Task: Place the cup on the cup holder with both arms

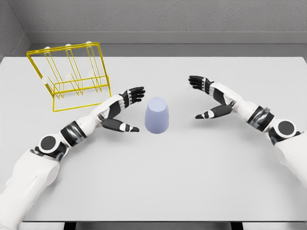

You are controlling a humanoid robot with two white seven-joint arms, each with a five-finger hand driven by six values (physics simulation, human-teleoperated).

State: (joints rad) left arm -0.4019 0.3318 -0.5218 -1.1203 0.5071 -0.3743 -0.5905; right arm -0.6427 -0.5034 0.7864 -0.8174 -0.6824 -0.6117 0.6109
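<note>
- The pale blue cup (157,115) stands upside down mid-bench (158,187).
- Left hand (123,110) fingers spread apart just beside its left, not touching.
- Right hand (211,98) spread, farther right.
- Yellow wire cup holder (72,74) sits far left.

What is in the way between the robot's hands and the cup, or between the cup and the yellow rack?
Only the left hand, on the way to the rack. The cup stands upside down on the table, with bare table between it and the open left hand and the open right hand. The way to the yellow rack, up and left, has the left hand in it.
</note>
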